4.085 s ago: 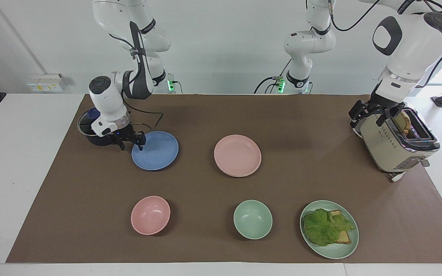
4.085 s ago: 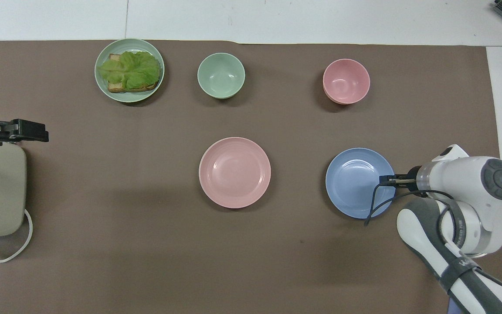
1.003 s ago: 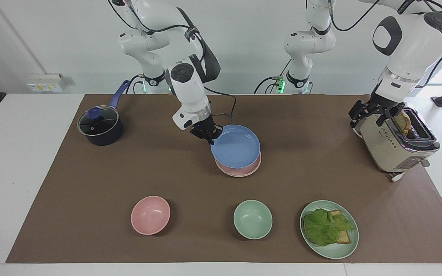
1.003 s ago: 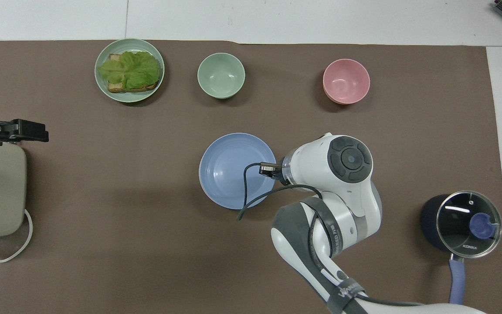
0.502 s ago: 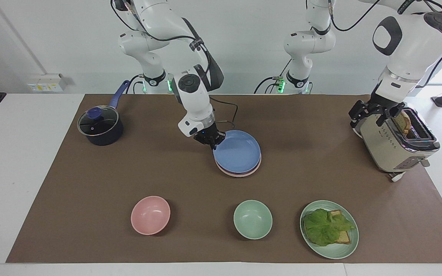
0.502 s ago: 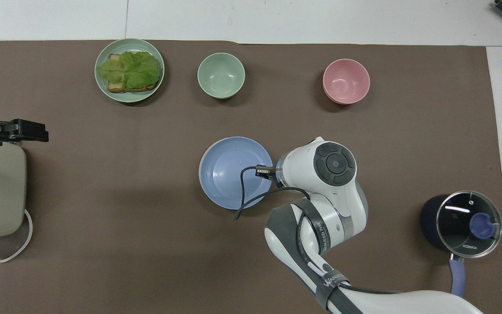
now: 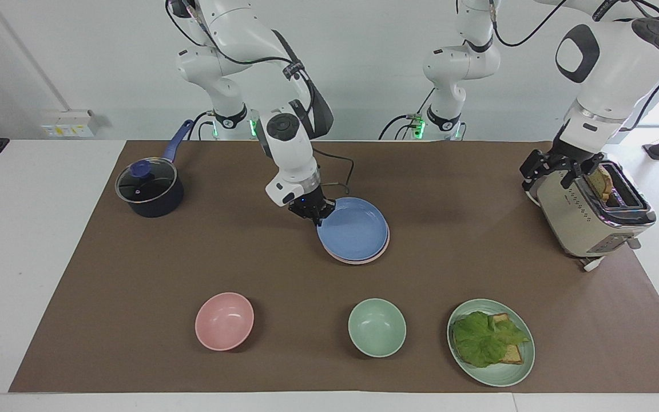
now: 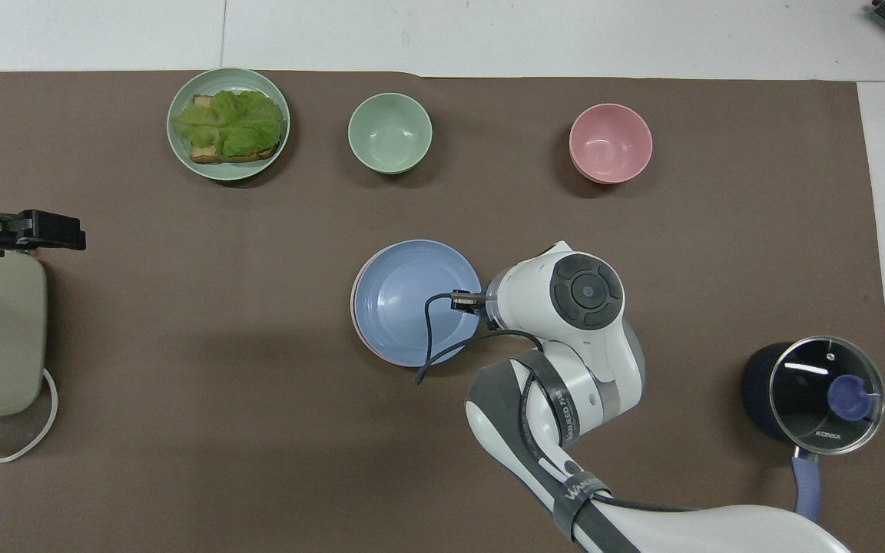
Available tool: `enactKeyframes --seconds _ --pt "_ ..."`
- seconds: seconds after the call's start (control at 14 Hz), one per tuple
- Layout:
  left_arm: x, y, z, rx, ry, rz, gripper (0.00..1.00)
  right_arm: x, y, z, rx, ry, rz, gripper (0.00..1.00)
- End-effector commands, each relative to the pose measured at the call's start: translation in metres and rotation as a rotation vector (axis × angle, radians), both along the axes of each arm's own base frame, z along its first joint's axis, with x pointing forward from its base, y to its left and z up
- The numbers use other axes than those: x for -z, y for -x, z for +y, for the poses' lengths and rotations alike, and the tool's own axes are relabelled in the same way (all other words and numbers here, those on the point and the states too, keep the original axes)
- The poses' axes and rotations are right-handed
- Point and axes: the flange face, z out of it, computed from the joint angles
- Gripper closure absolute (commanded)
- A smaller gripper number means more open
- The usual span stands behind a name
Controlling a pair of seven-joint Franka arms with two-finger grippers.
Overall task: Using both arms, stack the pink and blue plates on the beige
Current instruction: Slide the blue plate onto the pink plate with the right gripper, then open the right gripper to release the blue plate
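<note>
Tabletop point(image 7: 78, 286) under a brown mat carries a toaster point(image 7: 590, 220) at the left arm's end, where the left gripper point(image 7: 555, 171) waits beside it with its fingers spread wide. Mid-mat, the blue plate point(image 7: 355, 229) sits on the pink plate point(image 7: 384, 247), of which only a rim shows. The right gripper point(image 7: 313, 213) is clamped on the blue plate's rim at the edge nearer the saucepan.

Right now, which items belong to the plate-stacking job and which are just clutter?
Job: blue plate, gripped at its rim by the right tool, on the pink plate; left tool waiting, open, by the toaster. No beige plate can be made out.
Clutter: toaster, lidded saucepan, pink bowl, green bowl, green plate with lettuce and toast.
</note>
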Motion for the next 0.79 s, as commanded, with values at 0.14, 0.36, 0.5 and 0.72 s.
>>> enactKeyframes --seconds 0.14,0.36,0.5,0.72 --pt "-0.001 0.002 0.003 0.011 -0.017 0.01 0.0 -0.003 -0.002 0.001 0.018 0.004 -0.014 0.54" --pt "-0.001 0.002 0.003 0.011 -0.017 0.01 0.0 -0.023 -0.005 -0.001 0.02 -0.002 -0.024 0.0" --pt "-0.001 0.002 0.003 0.011 -0.017 0.01 0.0 -0.052 -0.008 -0.014 0.035 -0.009 -0.047 0.0" --pt "-0.001 0.002 0.003 0.011 -0.017 0.01 0.0 -0.102 -0.015 -0.07 0.069 0.026 -0.069 0.0"
